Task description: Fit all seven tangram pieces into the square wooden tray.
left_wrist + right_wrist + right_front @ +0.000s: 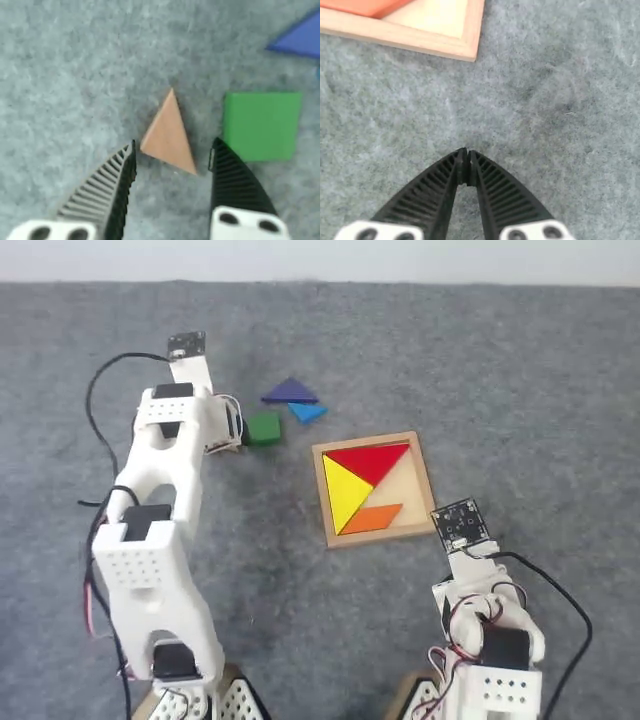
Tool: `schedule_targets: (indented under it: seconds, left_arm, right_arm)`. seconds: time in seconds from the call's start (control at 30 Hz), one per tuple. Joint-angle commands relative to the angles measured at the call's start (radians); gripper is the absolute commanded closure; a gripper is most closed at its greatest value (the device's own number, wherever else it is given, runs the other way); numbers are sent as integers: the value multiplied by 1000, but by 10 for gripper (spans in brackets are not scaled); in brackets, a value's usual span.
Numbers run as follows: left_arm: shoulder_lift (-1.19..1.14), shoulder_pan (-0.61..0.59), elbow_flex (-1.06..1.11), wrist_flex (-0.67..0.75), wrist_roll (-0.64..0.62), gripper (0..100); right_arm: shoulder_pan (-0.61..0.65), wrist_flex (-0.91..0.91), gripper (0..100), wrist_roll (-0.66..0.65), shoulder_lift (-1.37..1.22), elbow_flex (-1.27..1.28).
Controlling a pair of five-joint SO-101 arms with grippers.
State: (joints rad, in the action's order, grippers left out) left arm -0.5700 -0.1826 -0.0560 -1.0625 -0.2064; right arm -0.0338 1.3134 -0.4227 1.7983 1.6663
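The square wooden tray (421,492) holds a red triangle (372,459), a yellow triangle (343,490) and an orange parallelogram (371,518). A small tan triangle (167,135) lies flat on the carpet between the open fingers of my left gripper (172,156), untouched. Beside it sits the green square (261,125) (264,427). Beyond that are a dark blue triangle (290,392) (300,37) and a small light blue triangle (307,411). My right gripper (466,156) is shut on nothing, low over the carpet just off the tray's near corner (465,45).
Grey carpet covers the whole table. The left arm (160,500) stretches along the left side with its black cable looping beside it. The right arm (485,630) stands at the near right, close to the tray's corner.
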Motion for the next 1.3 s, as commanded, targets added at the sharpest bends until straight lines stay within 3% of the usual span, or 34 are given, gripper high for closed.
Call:
schedule_targets:
  seconds: [0.0,0.6,0.87,1.27]
  left_arm:
    - [11,11,-47,-14,5,802]
    - [2,37,-70,-46,74,885]
    - [2,35,-71,-51,106,798]
    - [0,37,-73,-48,195,798]
  right_arm:
    - [4,2,991,-8,15,17]
    - [4,2,991,-8,15,17]
    - [4,2,991,-8,15,17]
    - [4,2,991,-8,15,17]
